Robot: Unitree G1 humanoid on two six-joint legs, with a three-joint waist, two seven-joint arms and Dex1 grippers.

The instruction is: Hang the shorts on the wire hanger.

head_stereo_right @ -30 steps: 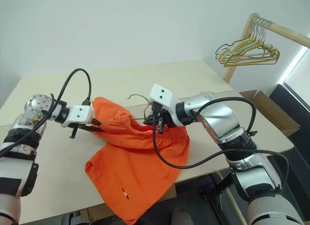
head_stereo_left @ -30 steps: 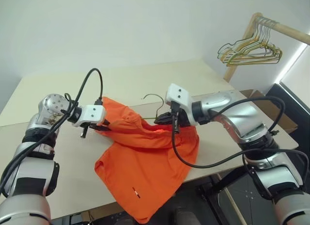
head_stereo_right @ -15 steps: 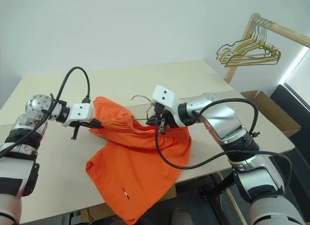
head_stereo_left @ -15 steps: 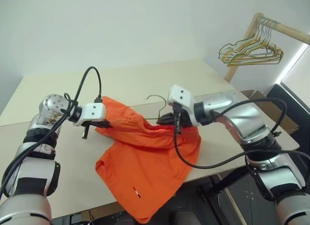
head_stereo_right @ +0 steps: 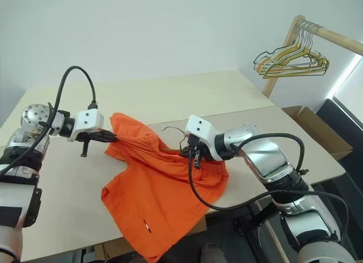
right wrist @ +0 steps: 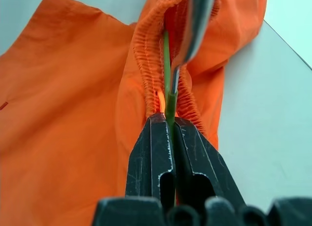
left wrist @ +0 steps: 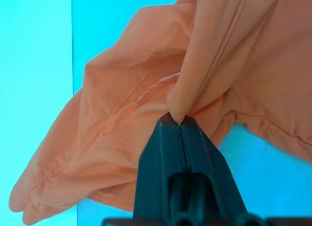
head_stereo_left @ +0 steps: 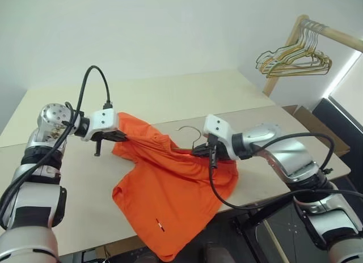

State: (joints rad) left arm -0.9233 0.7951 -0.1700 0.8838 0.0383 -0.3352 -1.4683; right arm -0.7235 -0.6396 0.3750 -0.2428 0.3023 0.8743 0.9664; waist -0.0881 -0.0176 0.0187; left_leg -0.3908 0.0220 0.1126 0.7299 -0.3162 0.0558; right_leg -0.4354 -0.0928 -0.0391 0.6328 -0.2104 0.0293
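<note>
The left gripper (left wrist: 175,122) has its jaws pressed together on a fold of the shorts (head_stereo_left: 170,189), the orange cloth bunching just past the fingertips and held above the table (head_stereo_left: 68,217). The right gripper (right wrist: 165,120) pinches the wire hanger (right wrist: 169,97) between closed jaws, its thin wire running straight out from the tips into the gathered elastic waistband, with the hook (head_stereo_left: 190,130) rising just beyond. The rest of the shorts trails from both grips down over the table's near edge. To do this step well, I judge both pinches should stay firm while the left draws the waistband taut along the wire, avoiding any twist that could slip the cloth off.
</note>
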